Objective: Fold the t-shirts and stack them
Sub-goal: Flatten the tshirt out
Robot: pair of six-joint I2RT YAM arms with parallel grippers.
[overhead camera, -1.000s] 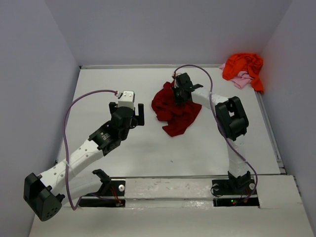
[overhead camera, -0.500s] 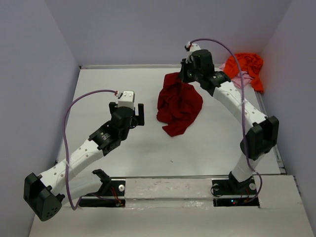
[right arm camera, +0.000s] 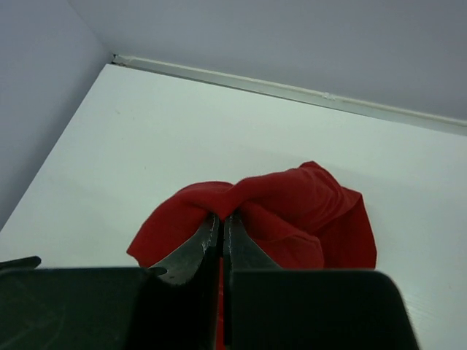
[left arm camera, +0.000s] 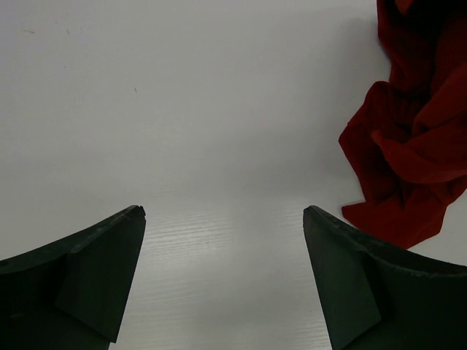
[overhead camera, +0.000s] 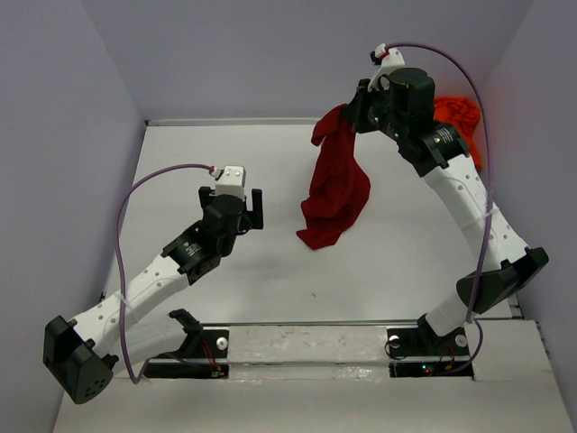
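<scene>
The dark red t-shirt (overhead camera: 335, 189) hangs from my right gripper (overhead camera: 352, 115), which is shut on its top edge high above the table's back middle; its lower end still rests on the table. The right wrist view shows the jaws pinched on the red cloth (right arm camera: 292, 204). My left gripper (overhead camera: 236, 197) is open and empty, low over the table left of the shirt; the shirt's lower folds show at the right edge of its wrist view (left arm camera: 408, 168). The orange t-shirt (overhead camera: 460, 113) lies at the back right corner, partly hidden behind the right arm. The pale pink one is hidden.
Grey walls enclose the white table (overhead camera: 234, 271) on the left, back and right. The arm bases sit on a rail (overhead camera: 306, 347) at the near edge.
My right gripper has risen and moved back and right, lifting the dark red t-shirt from a crumpled heap into a hanging drape. The left arm has not moved.
</scene>
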